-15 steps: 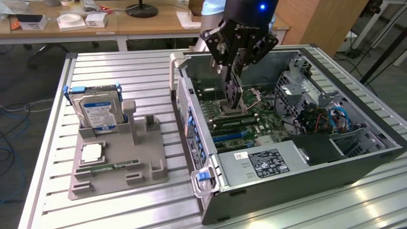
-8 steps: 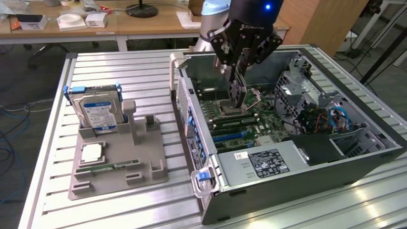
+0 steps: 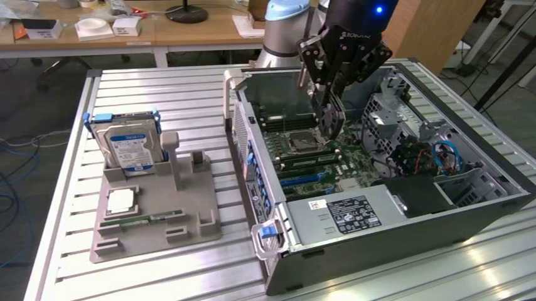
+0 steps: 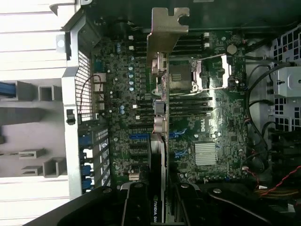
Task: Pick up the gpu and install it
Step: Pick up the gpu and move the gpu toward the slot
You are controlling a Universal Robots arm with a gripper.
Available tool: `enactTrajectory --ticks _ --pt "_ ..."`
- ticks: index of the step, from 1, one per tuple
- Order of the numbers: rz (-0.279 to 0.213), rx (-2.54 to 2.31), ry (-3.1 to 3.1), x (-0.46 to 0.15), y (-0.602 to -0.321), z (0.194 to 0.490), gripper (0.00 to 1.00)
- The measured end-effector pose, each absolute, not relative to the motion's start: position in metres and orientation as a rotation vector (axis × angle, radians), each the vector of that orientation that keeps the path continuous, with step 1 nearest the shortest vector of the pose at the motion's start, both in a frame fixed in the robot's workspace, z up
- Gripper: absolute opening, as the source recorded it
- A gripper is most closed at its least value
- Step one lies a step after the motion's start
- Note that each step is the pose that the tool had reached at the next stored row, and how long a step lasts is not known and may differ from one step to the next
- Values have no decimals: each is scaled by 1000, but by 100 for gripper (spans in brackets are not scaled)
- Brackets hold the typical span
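The gpu (image 3: 329,119) hangs upright inside the open computer case (image 3: 251,157), above the motherboard (image 3: 322,166) near the CPU socket. My gripper (image 3: 328,94) is shut on its upper edge. In the wrist view the gpu (image 4: 160,117) appears edge-on, with its silver end bracket (image 4: 165,28) at the far end and its black face between my fingers (image 4: 136,207). The card lies over the motherboard (image 4: 207,127), beside the CPU socket (image 4: 186,77) and above the row of expansion slots (image 4: 136,141). It hovers off the board; I cannot tell how high.
On the exterior view's left a grey holder (image 3: 155,216) carries a silver hard drive (image 3: 125,147), a processor chip (image 3: 122,199) and a green memory stick (image 3: 142,219). The case holds a power supply (image 3: 348,213), drive cage (image 3: 393,106) and loose cables (image 3: 440,157). A desk (image 3: 192,31) stands behind.
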State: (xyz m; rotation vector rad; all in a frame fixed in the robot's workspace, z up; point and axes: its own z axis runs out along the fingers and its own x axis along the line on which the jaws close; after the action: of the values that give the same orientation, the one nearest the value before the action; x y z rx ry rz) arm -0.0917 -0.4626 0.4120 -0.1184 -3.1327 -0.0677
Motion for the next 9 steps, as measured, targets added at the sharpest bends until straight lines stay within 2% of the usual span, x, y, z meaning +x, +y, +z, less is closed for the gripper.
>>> enactTrajectory --ticks 9 --pt "-68 -118 -3133 -77 -463 412 26"
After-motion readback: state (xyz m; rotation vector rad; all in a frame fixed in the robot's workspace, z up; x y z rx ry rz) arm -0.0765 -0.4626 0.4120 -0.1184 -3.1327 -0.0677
